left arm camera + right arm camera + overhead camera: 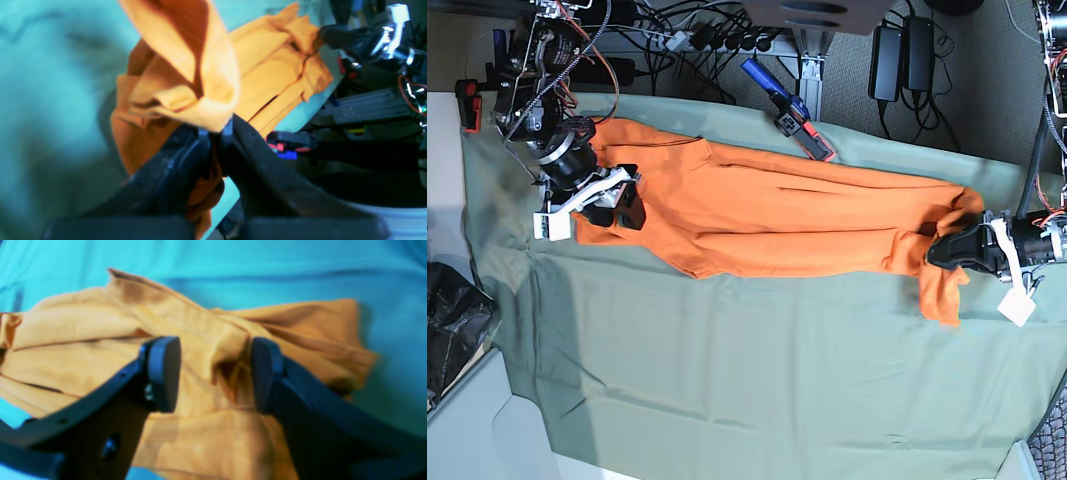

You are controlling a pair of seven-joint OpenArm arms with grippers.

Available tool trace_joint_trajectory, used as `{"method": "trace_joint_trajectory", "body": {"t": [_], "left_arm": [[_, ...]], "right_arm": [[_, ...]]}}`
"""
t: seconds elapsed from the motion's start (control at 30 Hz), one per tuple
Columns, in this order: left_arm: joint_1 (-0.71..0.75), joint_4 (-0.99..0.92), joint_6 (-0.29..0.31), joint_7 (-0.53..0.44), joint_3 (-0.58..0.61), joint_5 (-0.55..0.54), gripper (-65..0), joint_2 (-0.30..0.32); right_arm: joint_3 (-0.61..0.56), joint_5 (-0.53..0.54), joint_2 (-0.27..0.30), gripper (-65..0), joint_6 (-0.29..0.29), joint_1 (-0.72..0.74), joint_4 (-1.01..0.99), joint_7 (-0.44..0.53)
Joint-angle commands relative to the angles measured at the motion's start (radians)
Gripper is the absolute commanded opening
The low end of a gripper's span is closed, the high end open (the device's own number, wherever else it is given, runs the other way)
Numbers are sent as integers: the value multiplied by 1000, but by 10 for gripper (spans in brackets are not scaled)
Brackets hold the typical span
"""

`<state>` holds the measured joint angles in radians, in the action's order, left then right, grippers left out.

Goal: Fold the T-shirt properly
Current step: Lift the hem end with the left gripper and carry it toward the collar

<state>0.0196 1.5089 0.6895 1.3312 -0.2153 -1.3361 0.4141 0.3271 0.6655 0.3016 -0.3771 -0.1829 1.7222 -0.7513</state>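
Base view: orange T-shirt point(767, 215) laid lengthwise across the green sheet point(727, 370), a gripper at each end.
Left to right: black bag point(455, 320) at the sheet's side; right gripper point(630, 212) angled down over the shirt's near-left end, fingers apart with a raised fold between them, its body hiding some cloth; blue-and-red tool point(789, 110) by the shirt's far edge; black power adapters point(902, 60) beyond the sheet; left gripper point(935, 255) reaching in sideways, fingers together, clamped on bunched shirt cloth, a flap hanging toward the near side.
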Motion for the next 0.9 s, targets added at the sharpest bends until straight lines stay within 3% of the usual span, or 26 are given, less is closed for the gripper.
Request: {"method": "trace_joint_trajectory", "body": {"t": [0.0,0.3,0.53,0.87], "left_arm": [[-14,26,9,-27,10,-9,-650,8],[-21,90,9,-93,196,109,-650,-112],[-65,89,6,-163,241,271,-650,-236],[-70,89,6,-222,405,393,-650,-256]], "right_arm": [[7,16,8,-312,-96,10,19,17],[7,15,-5,-312,-96,10,19,18],[7,16,-5,-312,-96,10,19,18],[7,16,-5,-312,-96,10,19,18]]}}
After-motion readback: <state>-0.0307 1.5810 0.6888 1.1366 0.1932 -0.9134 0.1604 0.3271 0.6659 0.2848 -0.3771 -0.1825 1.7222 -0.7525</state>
